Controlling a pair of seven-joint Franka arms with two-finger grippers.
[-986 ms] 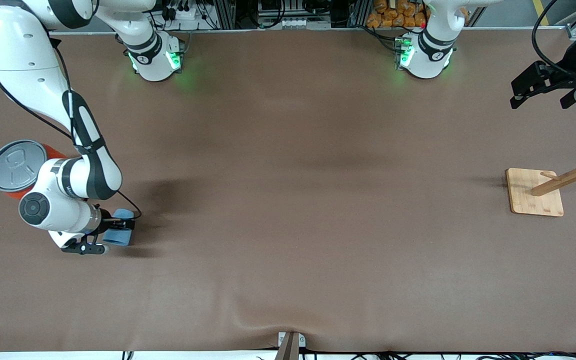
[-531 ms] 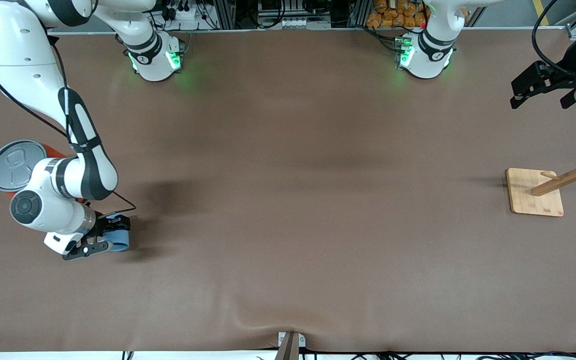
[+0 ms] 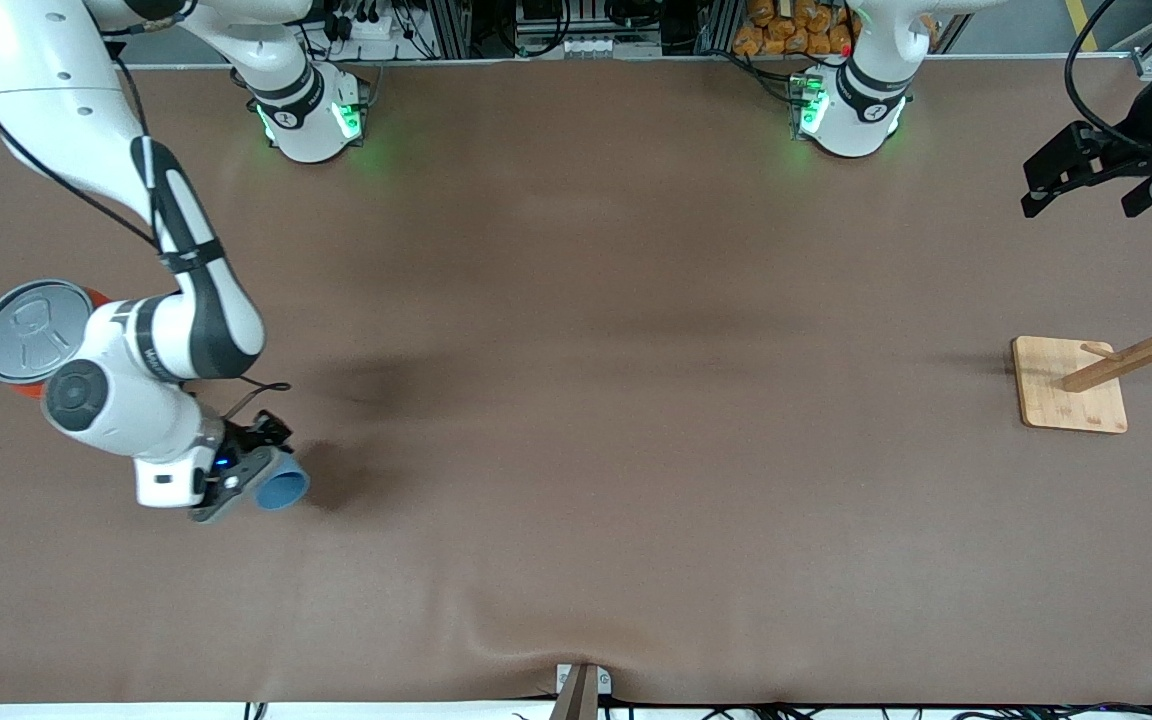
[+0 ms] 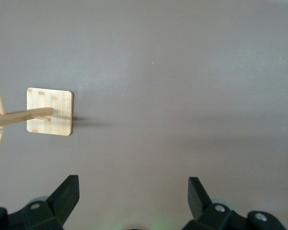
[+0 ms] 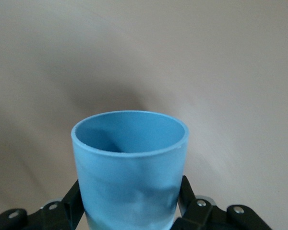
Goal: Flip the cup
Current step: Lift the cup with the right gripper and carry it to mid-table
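The small light-blue cup (image 3: 282,488) hangs just above the brown table at the right arm's end, tipped on its side with its open mouth turned toward the table's middle. My right gripper (image 3: 252,467) is shut on its body. In the right wrist view the cup (image 5: 129,158) fills the space between the black fingers (image 5: 185,194), and its rim points away from the wrist. My left gripper (image 3: 1086,190) waits in the air over the left arm's end of the table. It is open and holds nothing, and its own view shows it (image 4: 133,186) the same way.
A big orange can with a grey pull-tab lid (image 3: 24,332) stands close beside the right arm's wrist. A wooden peg rack on a square base (image 3: 1071,385) stands at the left arm's end, and the left wrist view shows that rack (image 4: 49,111) too. A metal bracket (image 3: 581,688) sits at the table's front edge.
The right wrist has turned and shifted slightly toward the table's middle, carrying the cup. The cup has swung from showing its side to showing its open mouth. The left arm has not moved.
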